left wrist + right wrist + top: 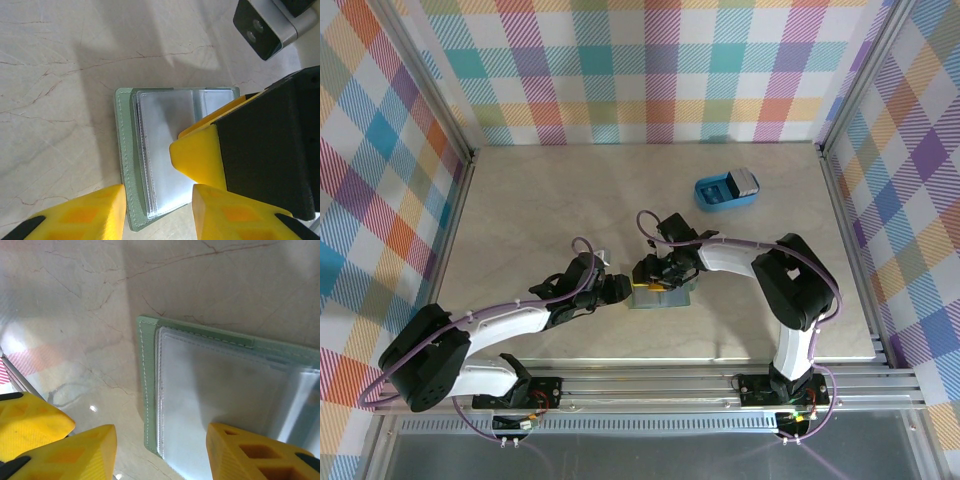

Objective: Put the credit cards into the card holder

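At the middle of the worktop [520,200], the left pincer [157,202] stands partly open astride one edge of the card holder [125,150]; whether it grips, I cannot tell. Beside it the right pincer [161,432] gapes, holding nothing, one finger [250,455] over the clear sleeves [210,390]. The holder lies open and flat. Far right, the credit cards [746,181] seemingly stand in a blue tray [712,198].

Bright, diffuse light is falling from above; soft shadows are crossing the table [60,60], and glare is whitening sleeves of the card holder [225,390].
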Robot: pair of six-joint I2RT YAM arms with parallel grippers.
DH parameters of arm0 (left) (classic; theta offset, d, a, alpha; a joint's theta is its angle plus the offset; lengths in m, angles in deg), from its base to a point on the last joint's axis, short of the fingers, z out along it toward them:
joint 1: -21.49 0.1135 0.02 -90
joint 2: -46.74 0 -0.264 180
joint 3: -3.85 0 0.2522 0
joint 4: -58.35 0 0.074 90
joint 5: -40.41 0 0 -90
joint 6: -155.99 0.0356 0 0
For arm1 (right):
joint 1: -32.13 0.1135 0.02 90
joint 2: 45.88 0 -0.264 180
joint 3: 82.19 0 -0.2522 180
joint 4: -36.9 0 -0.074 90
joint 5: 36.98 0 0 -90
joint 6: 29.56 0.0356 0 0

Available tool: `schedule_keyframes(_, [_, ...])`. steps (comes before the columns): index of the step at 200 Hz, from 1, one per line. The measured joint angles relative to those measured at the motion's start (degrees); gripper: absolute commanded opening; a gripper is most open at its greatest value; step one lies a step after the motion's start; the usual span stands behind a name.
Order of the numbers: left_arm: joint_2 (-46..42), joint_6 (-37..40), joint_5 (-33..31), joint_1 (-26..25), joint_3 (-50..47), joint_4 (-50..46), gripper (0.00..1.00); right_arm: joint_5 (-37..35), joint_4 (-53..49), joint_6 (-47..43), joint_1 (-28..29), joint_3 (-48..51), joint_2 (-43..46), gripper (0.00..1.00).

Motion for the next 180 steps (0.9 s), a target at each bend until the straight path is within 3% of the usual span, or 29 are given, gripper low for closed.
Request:
schedule_keyframes(33, [-1.53, 0.0, -0.22, 0.0, -0.57, -0.26, 0.4, -1.75, -0.11, -0.24, -0.17, 0.85, 3.28, 0.5])
schedule_keyframes(117, [-2.47, 0.26, 1.79, 0.0, -3.21, 6.45, 0.43, -11.98, -3.3, -7.48, -6.82, 6.21, 29.83, 0.54])
schedule_keyframes(180, [-2.21, 0.92, 3.78, 0.0, -3.76, 13.22, 0.5, -13.57, -6.34, -9.64, -12.7, 9.14, 33.18, 0.54])
